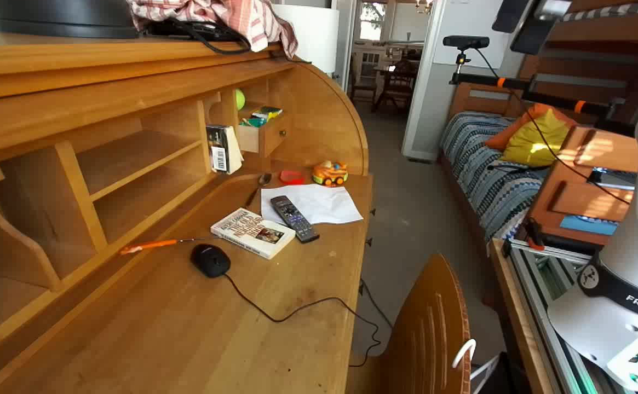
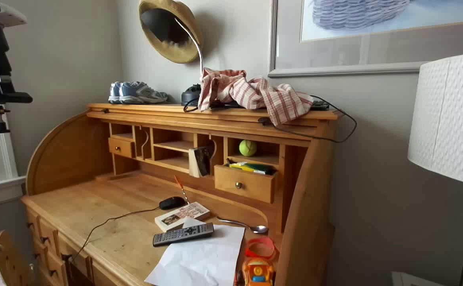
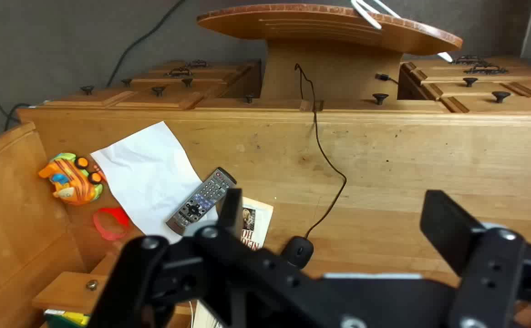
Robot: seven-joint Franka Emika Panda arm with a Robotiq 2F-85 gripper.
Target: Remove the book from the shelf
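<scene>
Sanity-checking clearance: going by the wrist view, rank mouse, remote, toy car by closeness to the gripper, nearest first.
From the gripper, as the wrist view shows it:
1. Mouse: seen within the open gap, low and toward picture left.
2. Remote: left of the gap, partly over the paper.
3. Toy car: farthest left, beyond the paper.

You'll find the book [image 1: 222, 149] in both exterior views: a dark-covered paperback with a barcode on one side and cream page edges facing outward. It stands roughly upright in a narrow slot of the shelf [image 2: 173, 145], beside a two-tiered compartment, and juts past the front edge. The shelf is light brown wood, divided into open cubbyholes, with curved panels at both sides.
</scene>
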